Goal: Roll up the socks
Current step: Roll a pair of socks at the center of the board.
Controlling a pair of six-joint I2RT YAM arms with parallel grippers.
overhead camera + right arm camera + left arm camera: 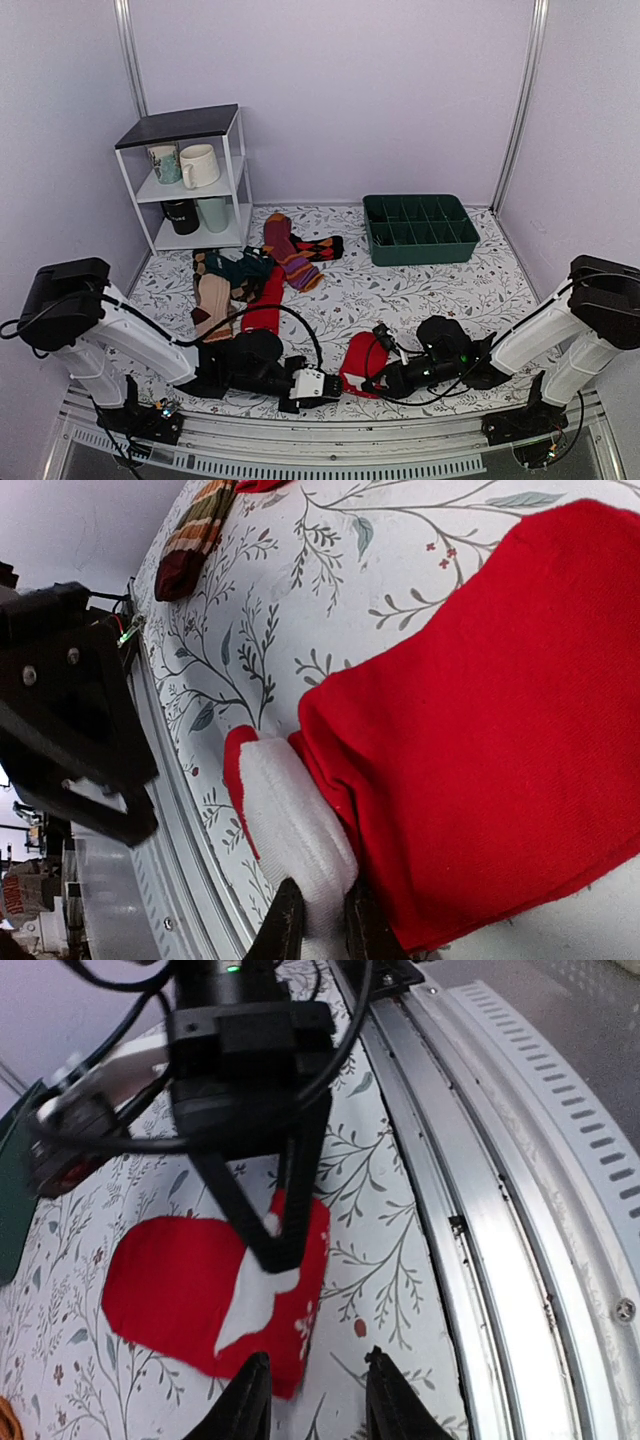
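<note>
**Soft red knit, pinched at the pale cuff on the near edge**

The near red sock [480, 730] lies flat on the floral bench [400, 290], close to the near rail [520, 1190] and between the two arms. Its white cuff [295, 830] is bunched up at the near end. The right end effector [322, 905] is clenched on that cuff, with both fingers pressed into the thick fold. The left end effector [315, 1395] is released. Its fingers stand apart with nothing between them, just short of the sock's near corner and facing the right one across it.

The sock looks light, limp and stretchy, with no stiffness to resist a push. It will probably drag and wrinkle over the bench rather than turn neatly, and a lifted layer will sag. It is neither fragile nor slippery, though thin knit can slide out of a shallow pinch. The doubled cuff is the firmest place to hold. A second grip at the free corner beside it should keep the edge straight while it is turned over.

A second red sock [265, 305] lies well to the left and farther back, at the edge of a heap of other socks, with a brown striped sock [195, 525] among them.

Much is uncertain. I cannot tell whether the near red patch is a single folded sock or two layers. The toe end runs out of frame in the right wrist view. The cuff is washed out, so no striping shows. The overhead view hides the pinch behind the arms.
</note>
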